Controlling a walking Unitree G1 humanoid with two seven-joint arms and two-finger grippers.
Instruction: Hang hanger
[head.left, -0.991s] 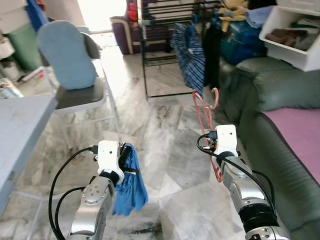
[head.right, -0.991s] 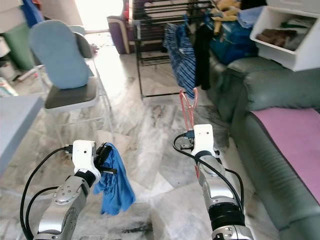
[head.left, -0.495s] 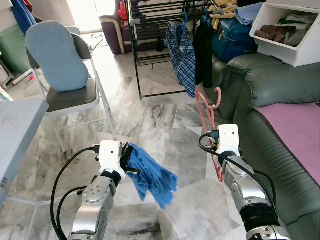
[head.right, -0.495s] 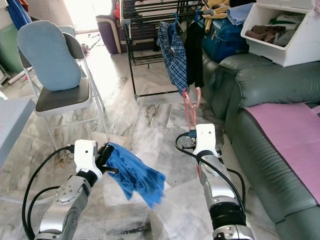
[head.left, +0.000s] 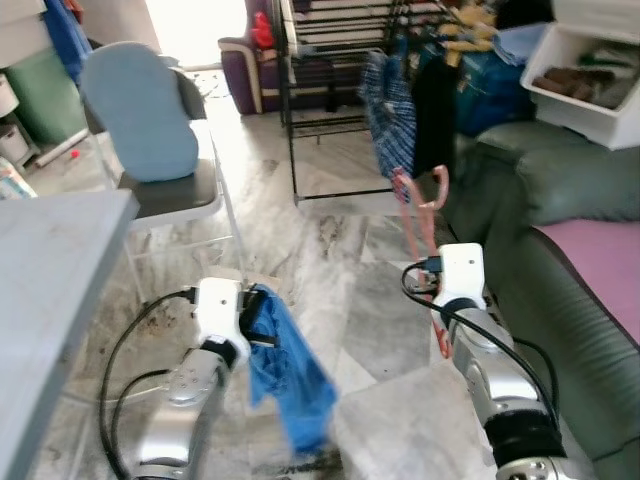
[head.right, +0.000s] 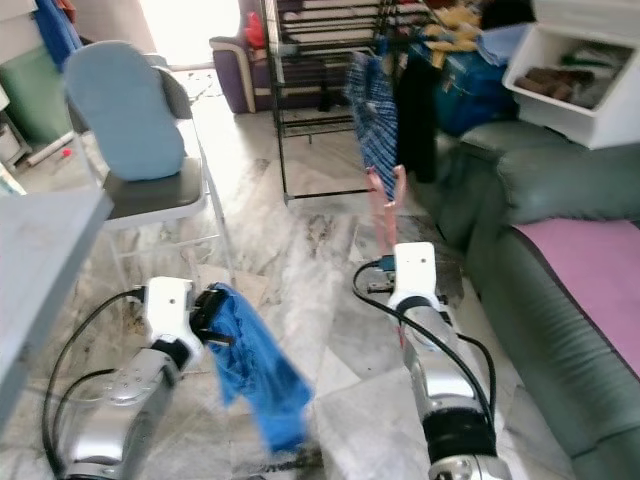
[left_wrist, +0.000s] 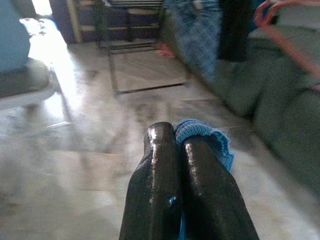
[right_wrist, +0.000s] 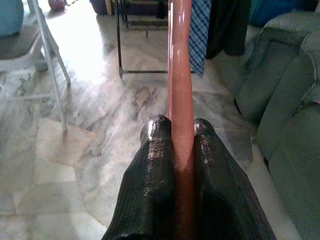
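The pink hanger (head.left: 420, 215) stood upright right of centre, clamped between the fingers of my right gripper (right_wrist: 180, 131). My left gripper (left_wrist: 179, 137) pinched a blue cloth (head.left: 290, 375), lower centre. The drying rack (head.left: 340, 60) stood at the upper centre; I judged the hook should stay upright while nearing it.

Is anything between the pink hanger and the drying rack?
Nothing visible on the bare marble floor between them. The right gripper holds the pink hanger; the drying rack stands ahead, plaid shirt already hanging there.
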